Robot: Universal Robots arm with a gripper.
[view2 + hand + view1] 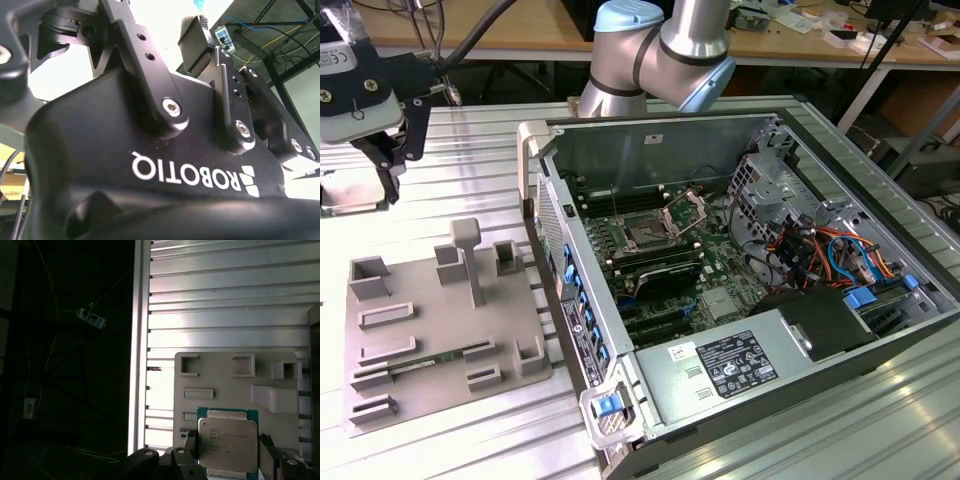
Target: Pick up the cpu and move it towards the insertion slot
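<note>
- One cpu (228, 439) is lying flat between your gripper's (227, 454) fingers (190, 441), which are pressing on two opposite edges. I am judging the jaws narrowed onto it and gripping, metal top facing the first wrist camera.
- Holding it by the edges is probably sparing the underside.
- In the exterior view your gripper is hanging at the far left, over the ribbed metal table (470, 170), well apart from the slot (645, 236).
- The slot is sitting in the open case (650, 150) with its bracket (686, 212) standing raised, apparently ready.
- The grey tray (420, 310) is resting just beside the case.
- Wooden benches (500, 30) are lining the room behind.
</note>
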